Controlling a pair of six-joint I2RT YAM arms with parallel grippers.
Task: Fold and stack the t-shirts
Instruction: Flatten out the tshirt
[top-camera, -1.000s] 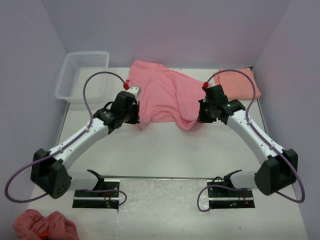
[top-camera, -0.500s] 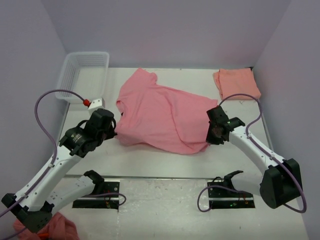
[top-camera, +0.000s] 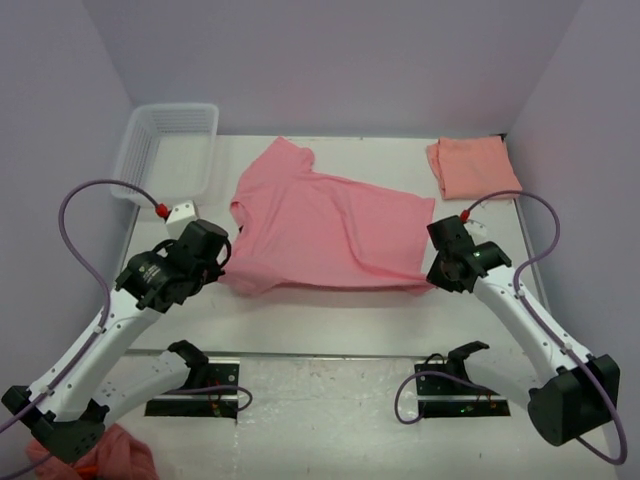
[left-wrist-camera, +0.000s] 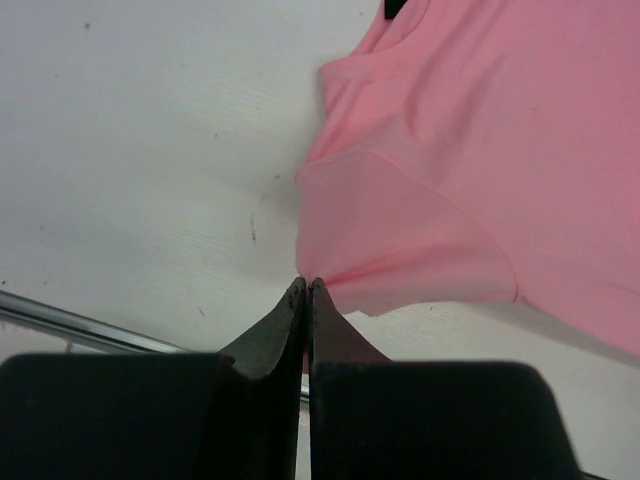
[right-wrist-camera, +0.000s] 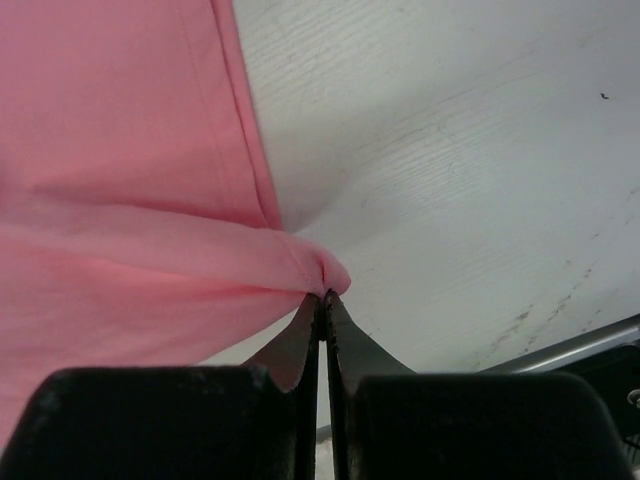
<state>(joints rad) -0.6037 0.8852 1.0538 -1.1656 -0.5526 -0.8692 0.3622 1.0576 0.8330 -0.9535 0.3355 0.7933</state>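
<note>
Rose-pink t-shirt (top-camera: 325, 230) is spread out, its near edge held up off the table (top-camera: 330, 320) by both grippers. Its long axis runs side to side betw. the two sets of jaws, and the body fans out ahead of both. Right gripper (right-wrist-camera: 325, 295) is clenched on a bunched fold of the near corner; cloth spreads fwd and left of its tips. Left gripper (left-wrist-camera: 305, 285) is clenched too, at a sleeve edge, w/ cloth fwd and right of its tips. Creases drawn to those tips suggest a thin pinch of fabric, though the wrist view doesn't show it for sure. Neither arm is nearer, as each has its own corner. Next move likely needs both ends carried together across that axis. Salmon-orange t-shirt (top-camera: 472, 167) lies folded well ahead of the right jaws, apart from the pink one.
</note>
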